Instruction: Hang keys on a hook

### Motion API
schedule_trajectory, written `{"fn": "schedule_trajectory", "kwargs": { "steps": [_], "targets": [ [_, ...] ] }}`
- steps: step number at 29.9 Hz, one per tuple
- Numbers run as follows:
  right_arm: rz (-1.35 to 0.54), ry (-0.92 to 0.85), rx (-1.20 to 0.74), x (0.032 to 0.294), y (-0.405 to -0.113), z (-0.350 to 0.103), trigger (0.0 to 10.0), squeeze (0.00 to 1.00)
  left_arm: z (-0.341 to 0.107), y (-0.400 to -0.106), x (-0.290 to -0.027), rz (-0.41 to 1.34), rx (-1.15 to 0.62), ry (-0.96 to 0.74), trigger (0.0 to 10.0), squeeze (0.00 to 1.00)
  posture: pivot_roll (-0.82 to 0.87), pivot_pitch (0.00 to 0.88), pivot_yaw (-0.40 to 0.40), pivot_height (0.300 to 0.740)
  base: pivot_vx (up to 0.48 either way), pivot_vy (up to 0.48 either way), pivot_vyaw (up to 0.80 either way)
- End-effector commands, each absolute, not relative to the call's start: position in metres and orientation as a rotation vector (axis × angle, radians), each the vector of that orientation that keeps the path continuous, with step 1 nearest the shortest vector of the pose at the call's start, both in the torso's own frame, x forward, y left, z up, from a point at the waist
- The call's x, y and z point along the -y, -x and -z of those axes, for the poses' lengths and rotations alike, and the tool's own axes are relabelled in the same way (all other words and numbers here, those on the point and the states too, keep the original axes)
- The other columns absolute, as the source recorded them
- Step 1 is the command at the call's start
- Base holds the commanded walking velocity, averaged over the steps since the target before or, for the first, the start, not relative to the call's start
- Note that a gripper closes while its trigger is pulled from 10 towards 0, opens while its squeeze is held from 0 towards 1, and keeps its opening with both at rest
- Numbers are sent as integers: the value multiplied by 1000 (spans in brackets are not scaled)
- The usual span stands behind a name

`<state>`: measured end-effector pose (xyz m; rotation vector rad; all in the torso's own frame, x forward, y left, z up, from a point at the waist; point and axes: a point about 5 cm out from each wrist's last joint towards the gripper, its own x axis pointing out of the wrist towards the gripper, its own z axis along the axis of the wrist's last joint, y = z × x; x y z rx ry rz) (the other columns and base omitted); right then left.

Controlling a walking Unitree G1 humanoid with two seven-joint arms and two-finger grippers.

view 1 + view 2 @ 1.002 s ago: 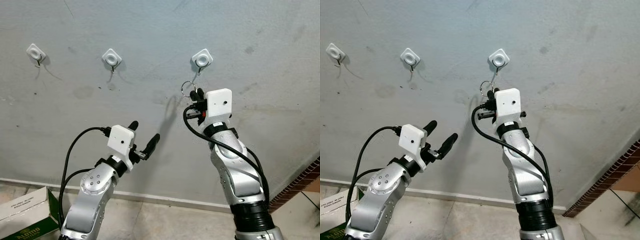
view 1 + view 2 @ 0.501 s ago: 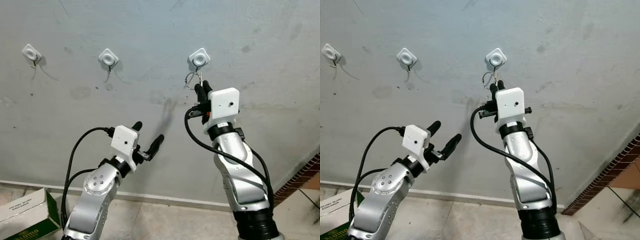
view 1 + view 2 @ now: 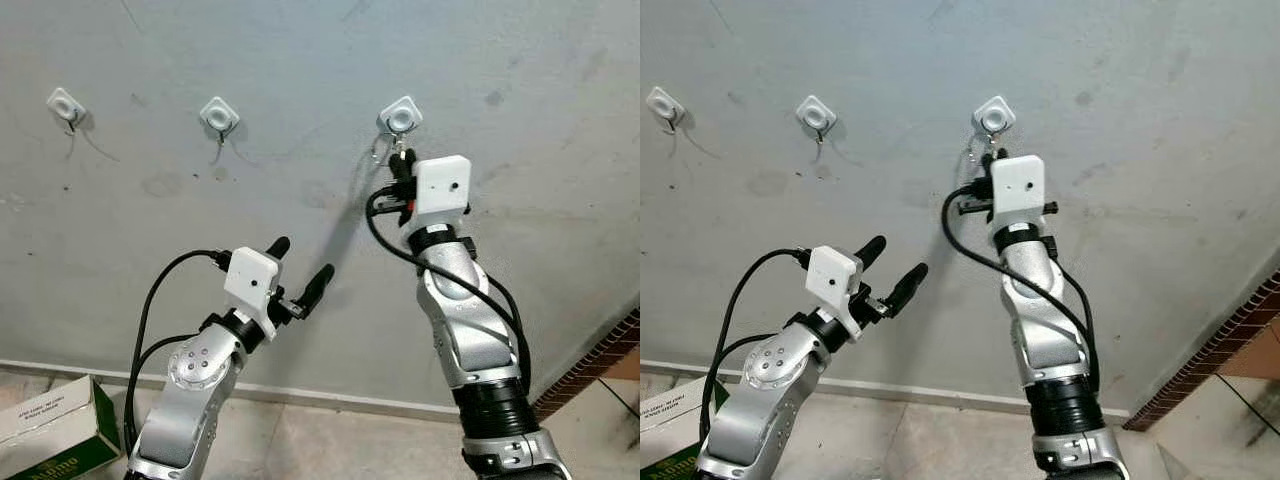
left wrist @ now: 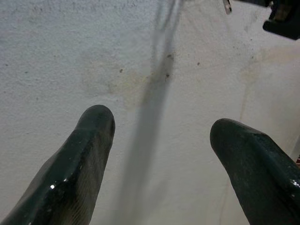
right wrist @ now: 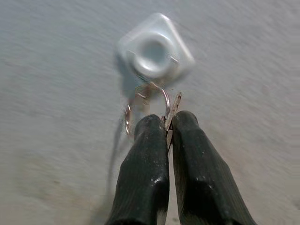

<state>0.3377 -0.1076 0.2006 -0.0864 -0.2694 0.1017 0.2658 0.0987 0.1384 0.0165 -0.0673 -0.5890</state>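
Raised since the earlier frames: right gripper [image 5: 167, 123], now closer beneath the rightmost hook [image 5: 154, 52], with the key ring brought up against the hook's base instead of hanging clear below it.

Right gripper: fingers pressed together on the keys [image 5: 169, 117], pinching the flat metal between the two black tips. Key ring [image 5: 146, 105] stands just beyond the fingertips, on the hook side, its loop overlapping the lower edge of the hook's white square mount. Whether the ring has passed over the metal prong cannot be told; the wrist picture is slightly blurred there.

Governing relation: hook lies straight ahead of the right fingertips, along the line of the fingers, with the ring between tips and hook. Ring plane appears roughly parallel to the wall. Judgement: the loop probably needs to clear the prong's tip and settle onto it before release.

Left gripper [image 3: 300, 268]: fingers spread wide, holding nothing, well below and to the left of the same hook, pointing at bare wall [image 4: 140, 70]. Right arm is much the nearer.

Other hooks: middle hook [image 3: 219, 115] and far-left hook [image 3: 66, 104], both well to the left of the rightmost hook, not involved.

Cardboard box [image 3: 55, 425]: on the floor, far below and left of the rightmost hook.
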Motion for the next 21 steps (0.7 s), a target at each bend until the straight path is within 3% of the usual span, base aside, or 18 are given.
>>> {"fn": "schedule_trajectory", "kwargs": {
  "steps": [1,21],
  "targets": [
    [-83,66,288,110,-340,-206,10000,0,-142,-266,-100,584,85,-25,10000,0,60,13,44,740,0,0,0],
    [-134,-3,174,102,-339,-182,10000,0,-151,-270,-99,563,133,-44,10000,0,61,13,46,740,0,0,0]
  ]
}}
